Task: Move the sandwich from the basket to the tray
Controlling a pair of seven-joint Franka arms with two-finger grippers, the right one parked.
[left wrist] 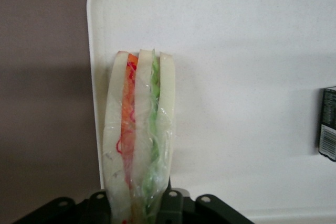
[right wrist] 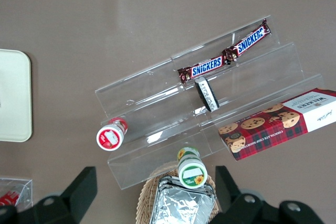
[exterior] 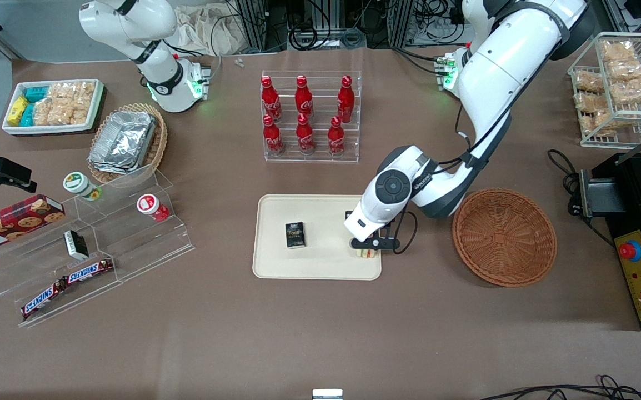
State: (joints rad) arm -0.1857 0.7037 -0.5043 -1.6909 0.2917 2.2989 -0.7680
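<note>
Our pincer (exterior: 367,250) sits low over the tray (exterior: 276,266) edge nearest the basket (exterior: 504,236), closed on the sandwich (left wrist: 139,140). We see bare tray between it and the small black box (exterior: 295,234). The bottle rack (exterior: 310,116) stands well apart.

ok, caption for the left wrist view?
Claw holding wrapped sandwich over the edge of the tray.

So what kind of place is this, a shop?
Probably a robot lab set up like a pretend snack shop: cola bottles on a clear rack, Snickers bars on a display, and an end effector holding a sandwich over the tray.
</note>
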